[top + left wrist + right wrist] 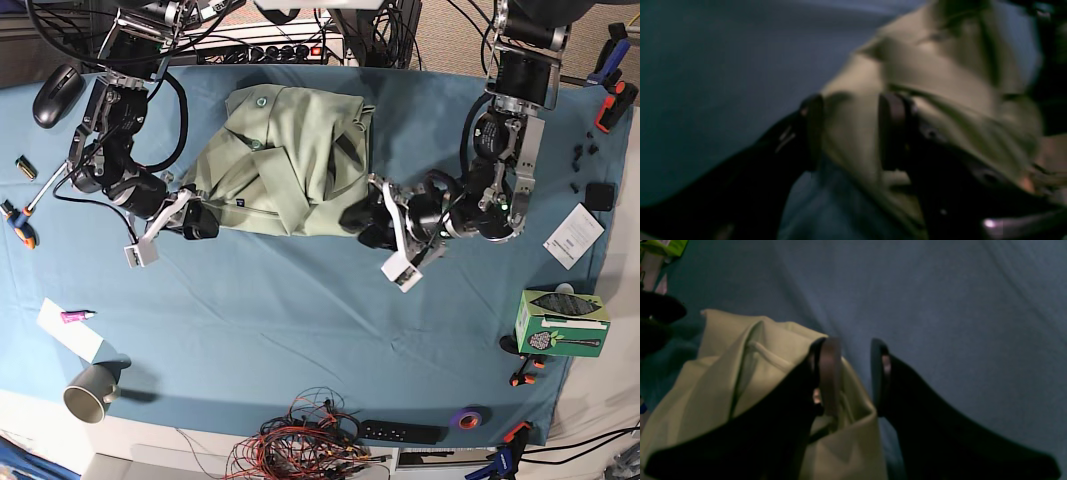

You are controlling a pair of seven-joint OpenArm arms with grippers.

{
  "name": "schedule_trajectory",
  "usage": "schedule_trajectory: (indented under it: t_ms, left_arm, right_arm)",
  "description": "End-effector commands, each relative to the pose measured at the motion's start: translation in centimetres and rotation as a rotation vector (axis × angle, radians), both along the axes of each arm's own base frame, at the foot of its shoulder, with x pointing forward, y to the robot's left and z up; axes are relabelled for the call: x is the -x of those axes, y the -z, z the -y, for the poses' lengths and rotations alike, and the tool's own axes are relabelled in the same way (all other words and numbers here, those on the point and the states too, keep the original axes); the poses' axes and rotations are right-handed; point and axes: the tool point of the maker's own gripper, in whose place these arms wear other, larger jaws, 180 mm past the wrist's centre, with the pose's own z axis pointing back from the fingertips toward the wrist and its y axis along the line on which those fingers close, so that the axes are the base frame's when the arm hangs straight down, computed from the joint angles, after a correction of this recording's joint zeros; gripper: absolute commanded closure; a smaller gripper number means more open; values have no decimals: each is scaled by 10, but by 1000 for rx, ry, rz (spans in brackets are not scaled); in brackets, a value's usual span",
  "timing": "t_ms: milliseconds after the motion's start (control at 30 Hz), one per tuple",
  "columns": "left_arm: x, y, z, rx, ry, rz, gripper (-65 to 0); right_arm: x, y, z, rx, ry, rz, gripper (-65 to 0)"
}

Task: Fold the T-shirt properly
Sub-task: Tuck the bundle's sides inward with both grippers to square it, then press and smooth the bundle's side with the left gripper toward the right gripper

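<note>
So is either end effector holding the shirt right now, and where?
Neither grips it. The left end effector stands open astride a fold of the T-shirt; the right end effector is open at its edge, one finger on the fabric.

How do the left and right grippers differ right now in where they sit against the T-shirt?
The left gripper has T-shirt fabric lying between its open jaws; the right gripper has the shirt's edge running across its gap, with table cloth beyond it. In the base view the left gripper is at the shirt's right edge, the right gripper at its lower left corner. Both are open.
</note>
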Motion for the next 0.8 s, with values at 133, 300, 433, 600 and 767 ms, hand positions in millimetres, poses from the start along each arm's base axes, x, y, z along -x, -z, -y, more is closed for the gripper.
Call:
schedule_trajectory:
  t_ms: [133, 300, 433, 600, 767]
  left_arm:
    - [-4, -25, 18, 88, 38, 56, -276]
    - [-15, -16, 29, 37, -38, 56, -314]
    - [-20, -3, 39, 23, -63, 15, -316]
    - [-16, 24, 49, -21, -23, -65, -316]
    - [-8, 32, 61, -42, 24, -84, -316]
  right_arm:
    - [-20, -27, 2, -13, 5, 96, -161]
    - [-20, -27, -3, -24, 1, 94, -161]
    - [-20, -25, -10, -41, -2, 91, -161]
    - [-20, -25, -12, -45, -2, 91, -161]
    - [-20, -25, -12, -46, -2, 91, -161]
